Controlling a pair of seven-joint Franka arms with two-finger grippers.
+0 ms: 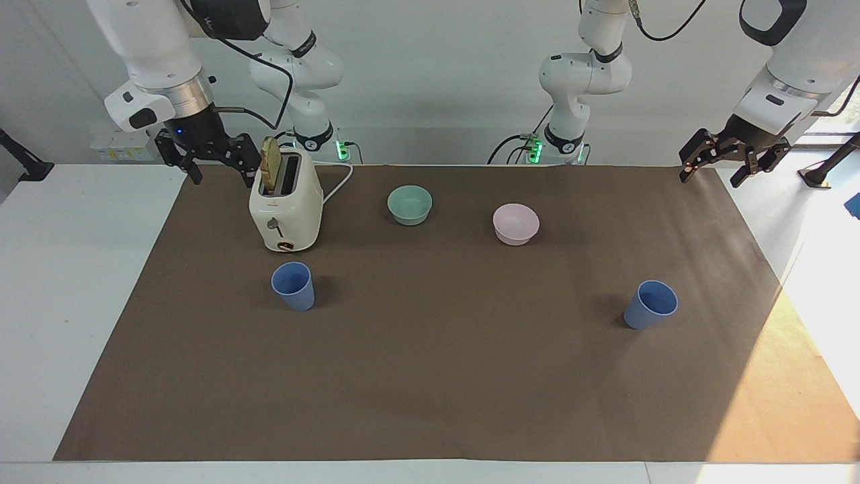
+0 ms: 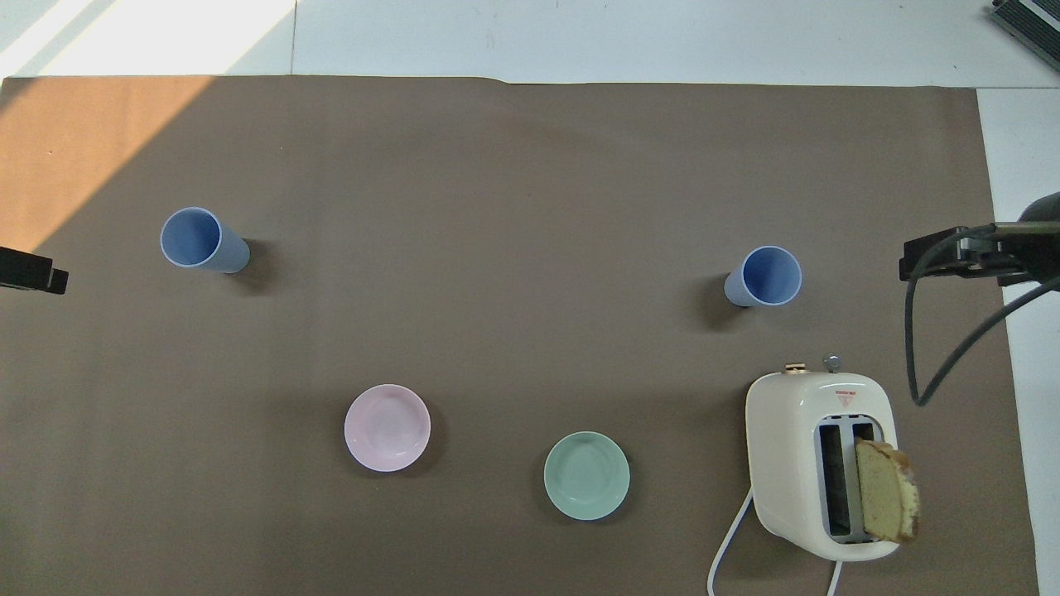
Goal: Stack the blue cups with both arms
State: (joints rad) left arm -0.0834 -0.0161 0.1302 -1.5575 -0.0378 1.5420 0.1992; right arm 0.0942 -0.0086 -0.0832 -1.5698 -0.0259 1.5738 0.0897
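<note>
Two blue cups stand upright and apart on the brown mat. One cup (image 1: 293, 286) stands just farther from the robots than the toaster, toward the right arm's end; it also shows in the overhead view (image 2: 763, 277). The other cup (image 1: 650, 304) stands toward the left arm's end, seen too in the overhead view (image 2: 201, 241). My right gripper (image 1: 222, 176) hangs open and empty in the air beside the toaster. My left gripper (image 1: 711, 176) hangs open and empty over the mat's corner at its own end. In the overhead view only a sliver of the left gripper (image 2: 33, 273) shows, and the right gripper's body and cable show.
A cream toaster (image 1: 285, 205) with a bread slice (image 1: 271, 163) sticking out stands near the right arm. A teal bowl (image 1: 410, 204) and a pink bowl (image 1: 515, 223) sit between the arms' bases, nearer to the robots than the cups.
</note>
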